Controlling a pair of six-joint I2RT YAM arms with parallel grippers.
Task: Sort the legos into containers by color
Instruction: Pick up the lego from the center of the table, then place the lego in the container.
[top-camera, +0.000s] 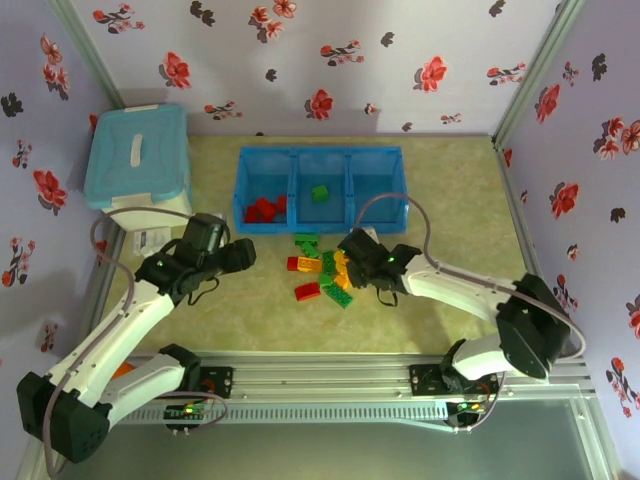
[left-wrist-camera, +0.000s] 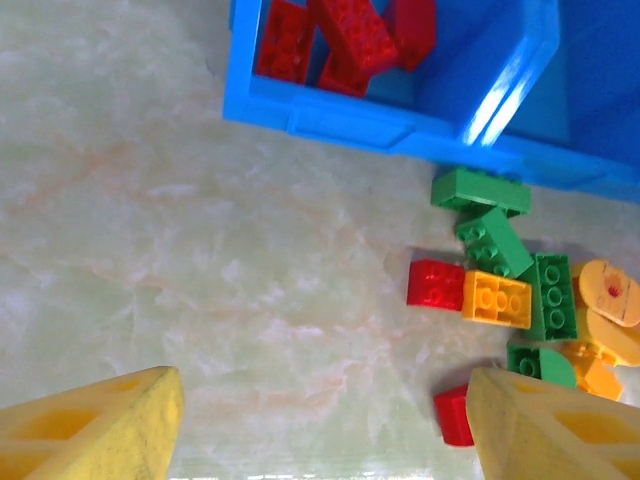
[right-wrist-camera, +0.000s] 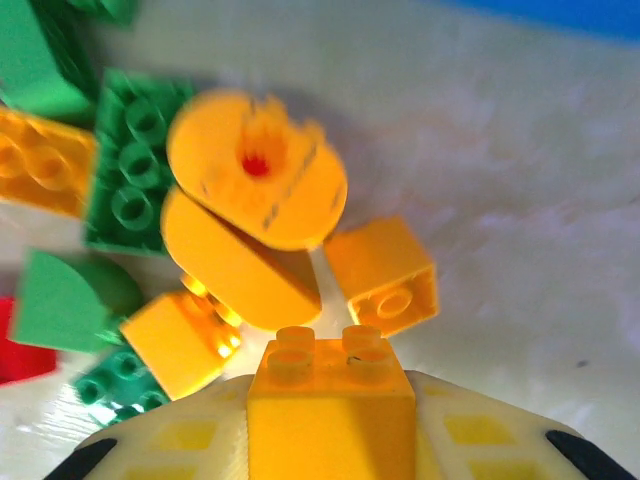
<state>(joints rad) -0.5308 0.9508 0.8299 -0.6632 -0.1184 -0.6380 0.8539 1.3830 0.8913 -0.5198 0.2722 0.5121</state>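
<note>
A loose pile of red, green and orange-yellow legos (top-camera: 322, 270) lies on the table in front of the blue tray (top-camera: 320, 150). The tray's left container holds red bricks (top-camera: 265, 209) and its middle one holds a green brick (top-camera: 320, 192). My right gripper (top-camera: 358, 262) sits at the pile's right edge, shut on an orange-yellow brick (right-wrist-camera: 330, 400), with other orange-yellow pieces (right-wrist-camera: 255, 170) just beyond it. My left gripper (top-camera: 240, 255) is left of the pile, open (left-wrist-camera: 325, 430) over bare table. A red brick (left-wrist-camera: 455, 415) lies beside its right finger (left-wrist-camera: 540, 425).
A pale blue lidded box (top-camera: 138, 158) stands at the back left, beside the tray. Flowered walls close in the table on three sides. An aluminium rail (top-camera: 320, 375) runs along the near edge between the arm bases.
</note>
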